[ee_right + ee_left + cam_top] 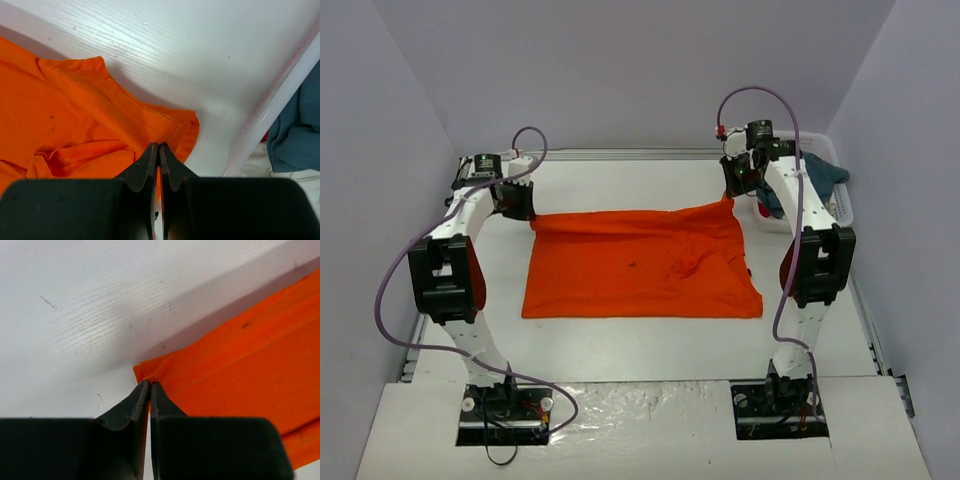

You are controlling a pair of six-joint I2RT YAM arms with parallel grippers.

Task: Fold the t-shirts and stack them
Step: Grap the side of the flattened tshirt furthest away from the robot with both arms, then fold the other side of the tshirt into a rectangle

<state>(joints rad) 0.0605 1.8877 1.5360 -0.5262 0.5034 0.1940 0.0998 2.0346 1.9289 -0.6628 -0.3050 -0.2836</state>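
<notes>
Orange t-shirt [640, 262] — outstretched left fingers [131, 410] and right fingers [142, 170] pinch far corners.

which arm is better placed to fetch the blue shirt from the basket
Right. The teal shirt lies in the basket just beside the right gripper; the left gripper is across the table. Both pinch corners of the orange shirt.

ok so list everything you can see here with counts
orange t-shirt: 1, bright orange, spread mid-table
teal t-shirt: 1, dusty teal-blue, bunched in the basket
basket: 1, white, far right of the table
table: 1, white, under everything
left gripper: 1, black, shut on the orange t-shirt's far left corner
right gripper: 1, black, shut on its far right corner
</notes>
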